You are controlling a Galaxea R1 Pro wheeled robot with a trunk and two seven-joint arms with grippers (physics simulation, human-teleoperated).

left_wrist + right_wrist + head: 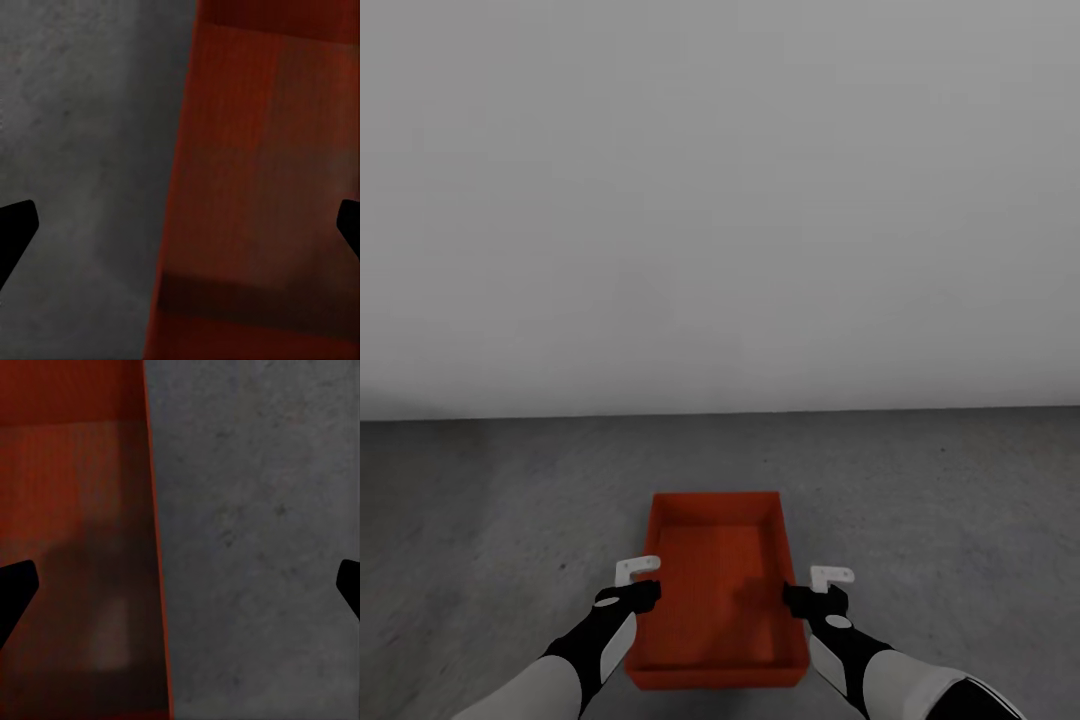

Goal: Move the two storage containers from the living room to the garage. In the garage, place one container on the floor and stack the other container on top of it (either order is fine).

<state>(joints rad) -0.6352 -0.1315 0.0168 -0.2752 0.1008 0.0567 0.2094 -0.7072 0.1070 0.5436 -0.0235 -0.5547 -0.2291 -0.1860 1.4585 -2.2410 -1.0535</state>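
One orange-red storage container (715, 590) lies open-top on the dark grey concrete floor (490, 500) of the garage, close in front of me, with its long side pointing away. My left gripper (640, 582) is at its left wall and my right gripper (816, 588) at its right wall. In the left wrist view the left gripper (180, 232) is open, its dark fingertips (16, 232) spread wide either side of the container's wall (255, 187). The right gripper (180, 592) is open in the same way over the opposite wall (75, 510). Nothing is clamped.
A plain white-grey wall (720, 200) rises behind the container and meets the floor a short way beyond it. Speckled concrete (255, 547) stretches to both sides of the container.
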